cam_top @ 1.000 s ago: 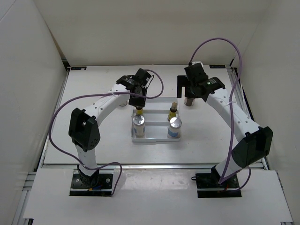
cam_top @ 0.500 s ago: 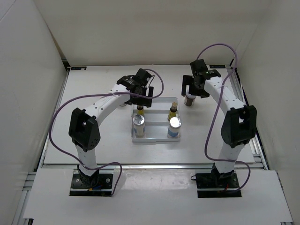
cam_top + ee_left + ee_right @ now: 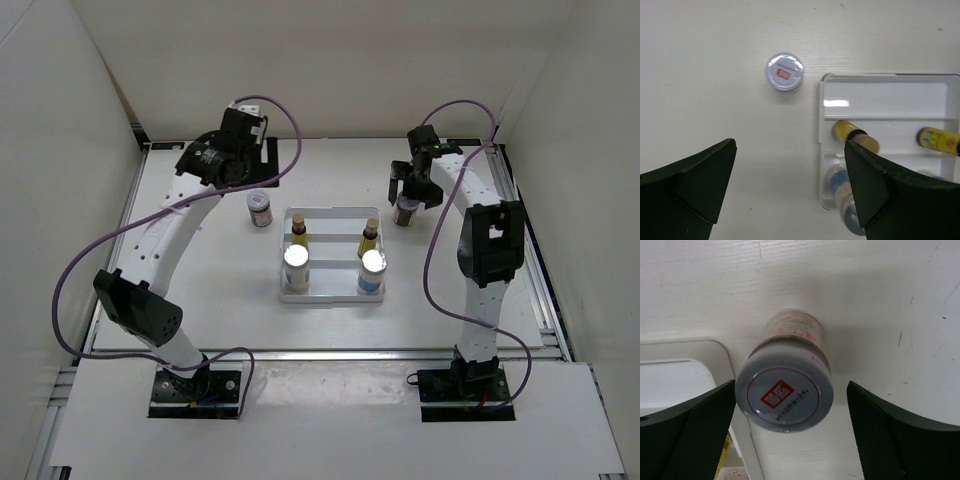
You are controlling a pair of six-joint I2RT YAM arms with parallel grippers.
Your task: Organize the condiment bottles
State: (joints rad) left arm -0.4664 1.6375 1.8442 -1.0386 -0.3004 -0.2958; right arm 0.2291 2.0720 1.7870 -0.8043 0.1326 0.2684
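Two slim yellow-and-black bottles (image 3: 297, 233) (image 3: 369, 236) stand in the middle step of the white tray (image 3: 332, 211). In front of them stand two white cylinders with silver tops (image 3: 297, 266) (image 3: 373, 270). One brown jar with a grey lid (image 3: 260, 208) (image 3: 784, 72) sits on the table left of the tray. My left gripper (image 3: 254, 160) (image 3: 790, 146) hangs open high above it, holding nothing. The other jar (image 3: 405, 211) (image 3: 785, 390) stands right of the tray. My right gripper (image 3: 409, 188) (image 3: 791, 386) is open, with one finger on each side of this jar's lid and a gap on both sides.
White walls close in the table on the left, back and right. The tray's rounded corner (image 3: 715, 347) lies just left of the right jar. Purple cables loop above both arms.
My left gripper opened, let go of the left yellow-and-black bottle in the tray, then rose and swung to the back left. My right gripper settled over the right jar.
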